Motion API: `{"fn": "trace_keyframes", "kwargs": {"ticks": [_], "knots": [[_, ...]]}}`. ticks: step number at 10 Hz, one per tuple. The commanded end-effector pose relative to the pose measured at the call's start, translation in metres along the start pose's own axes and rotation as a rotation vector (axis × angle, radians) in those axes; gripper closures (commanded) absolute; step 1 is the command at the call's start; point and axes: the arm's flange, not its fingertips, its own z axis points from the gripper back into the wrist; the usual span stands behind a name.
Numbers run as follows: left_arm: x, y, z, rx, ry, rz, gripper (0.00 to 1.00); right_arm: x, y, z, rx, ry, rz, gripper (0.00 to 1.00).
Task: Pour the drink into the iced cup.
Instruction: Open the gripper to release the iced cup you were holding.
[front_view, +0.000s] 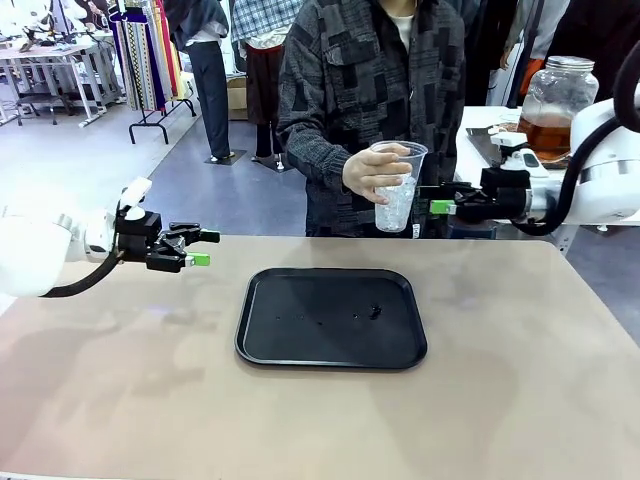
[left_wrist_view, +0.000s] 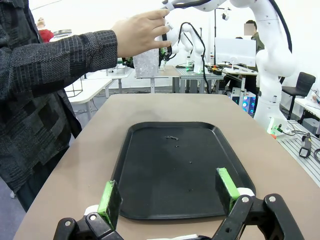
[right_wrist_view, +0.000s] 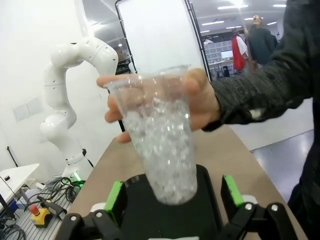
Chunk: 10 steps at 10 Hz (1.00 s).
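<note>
Now a person's hand (front_view: 373, 172) holds the iced cup (front_view: 398, 190) above the table; right gripper (front_view: 438, 206) spread wide beside it, empty. Left gripper (front_view: 203, 248) released too, near the black tray (front_view: 331, 318).

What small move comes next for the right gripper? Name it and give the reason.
Probably draw the right gripper back a little. Its jaws stand open just short of the iced cup, and the person's hand already grips the cup in the air, so backing off lets the person carry it away freely.
</note>
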Motion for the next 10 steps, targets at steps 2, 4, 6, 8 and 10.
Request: {"fn": "trace_keyframes", "kwargs": {"ticks": [2, 4, 6, 8, 10], "knots": [[0.002, -0.001, 0.000, 0.001, 0.001, -0.002, 0.00, -0.024, 0.009, 0.032, 0.008, 0.025, 0.117, 0.00], [0.002, -0.001, 0.000, 0.001, 0.001, -0.002, 0.00, -0.041, 0.013, 0.055, -0.006, 0.046, 0.207, 0.00], [0.002, -0.001, 0.000, 0.001, 0.001, -0.002, 0.00, -0.052, 0.016, 0.072, -0.030, 0.024, 0.210, 0.00], [0.002, -0.001, 0.000, 0.001, 0.001, -0.002, 0.00, -0.058, 0.017, 0.078, -0.037, 0.014, 0.208, 0.00], [0.002, -0.001, 0.000, 0.001, 0.001, -0.002, 0.00, -0.057, 0.013, 0.079, -0.049, 0.027, 0.184, 0.00]]}}
